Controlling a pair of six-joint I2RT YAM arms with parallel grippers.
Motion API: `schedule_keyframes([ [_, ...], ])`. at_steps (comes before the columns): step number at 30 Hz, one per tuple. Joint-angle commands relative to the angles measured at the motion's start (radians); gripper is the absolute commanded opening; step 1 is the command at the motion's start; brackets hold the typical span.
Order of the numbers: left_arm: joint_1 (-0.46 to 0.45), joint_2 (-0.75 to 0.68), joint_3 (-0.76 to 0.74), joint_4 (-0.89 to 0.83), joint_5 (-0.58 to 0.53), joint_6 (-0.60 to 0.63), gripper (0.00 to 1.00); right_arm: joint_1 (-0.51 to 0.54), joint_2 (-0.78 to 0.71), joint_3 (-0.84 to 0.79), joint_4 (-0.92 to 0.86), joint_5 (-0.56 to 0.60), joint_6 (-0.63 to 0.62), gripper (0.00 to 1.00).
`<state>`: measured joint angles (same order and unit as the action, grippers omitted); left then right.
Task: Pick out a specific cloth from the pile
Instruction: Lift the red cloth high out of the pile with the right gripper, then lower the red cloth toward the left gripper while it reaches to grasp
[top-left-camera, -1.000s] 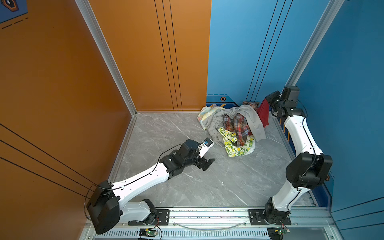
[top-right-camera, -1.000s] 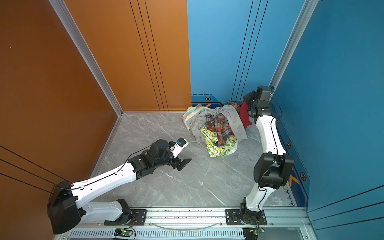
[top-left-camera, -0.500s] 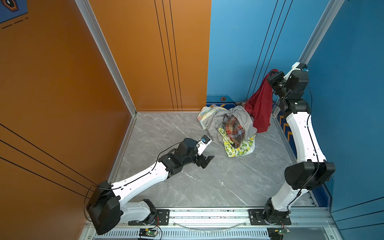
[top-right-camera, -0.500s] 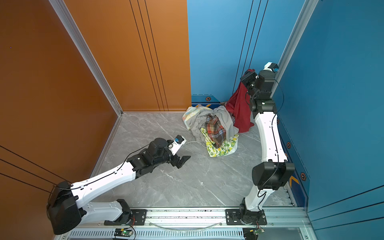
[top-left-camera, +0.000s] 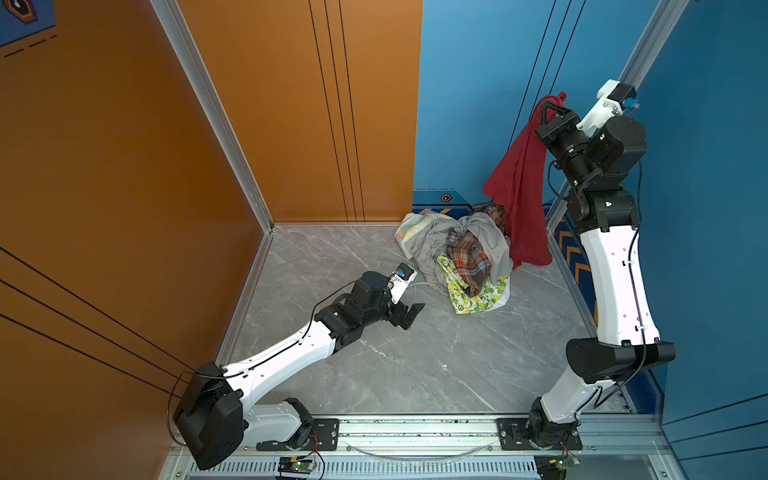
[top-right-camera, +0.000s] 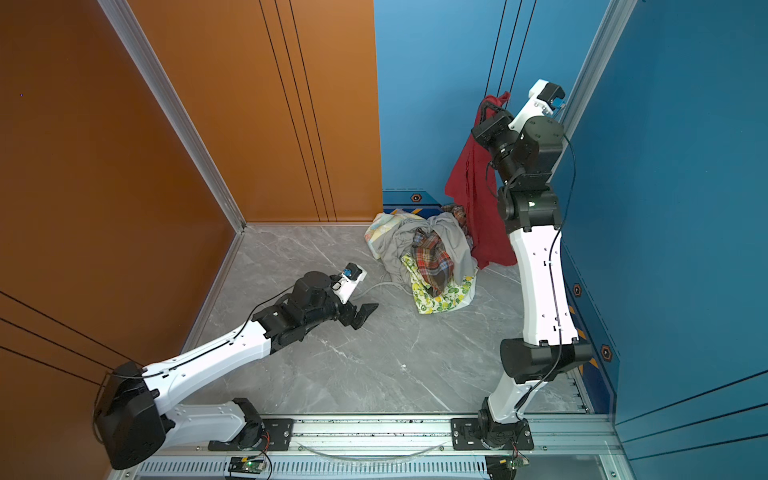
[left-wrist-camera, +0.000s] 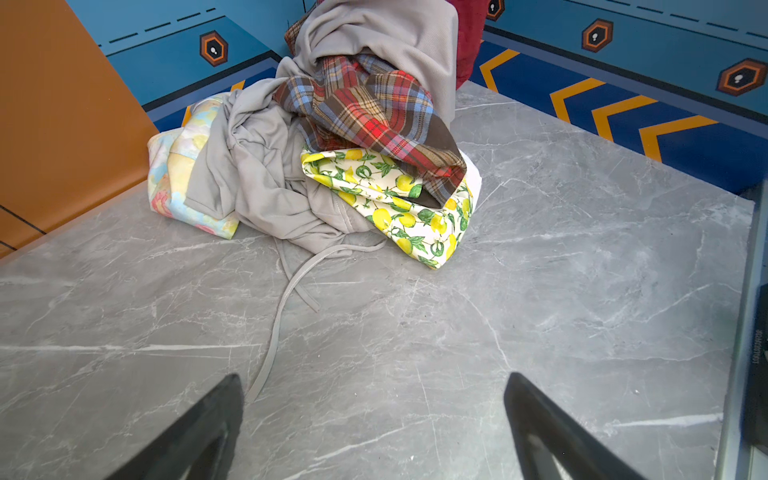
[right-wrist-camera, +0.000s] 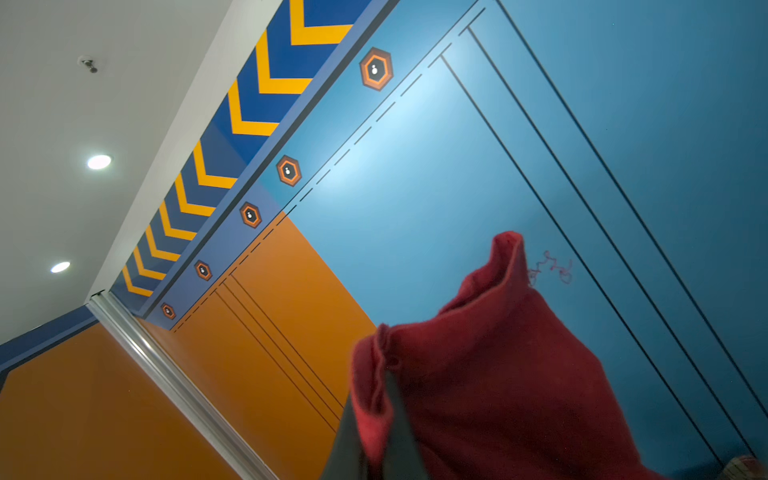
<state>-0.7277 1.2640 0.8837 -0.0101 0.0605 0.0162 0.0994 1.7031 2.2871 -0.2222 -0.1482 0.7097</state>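
The bench (top-left-camera: 415, 365) lies mostly bare in front of the pile (top-left-camera: 461, 253), heaped in the far right corner. The cloth (top-left-camera: 523, 199) hangs beside it, pinched high by the right gripper (top-left-camera: 552, 109). The left gripper (top-left-camera: 411, 316) gapes empty near the pile's front edge.

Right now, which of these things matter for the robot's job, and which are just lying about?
Part of the job: deep-red cloth, hanging from the right gripper; the pile.

Just lying about: grey garment, plaid fabric, lemon-print cloth, pastel cloth; left gripper, open and empty.
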Motion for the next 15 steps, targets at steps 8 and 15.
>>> schedule_keyframes([
  [8,0.013,0.040,-0.017,0.107,-0.046,-0.099,0.97,0.126,-0.137,-0.055,-0.147,-0.052,-0.147,0.00],
  [15,-0.045,0.111,0.045,0.197,-0.157,-0.131,0.97,0.164,-0.178,-0.106,-0.206,-0.077,-0.193,0.00],
])
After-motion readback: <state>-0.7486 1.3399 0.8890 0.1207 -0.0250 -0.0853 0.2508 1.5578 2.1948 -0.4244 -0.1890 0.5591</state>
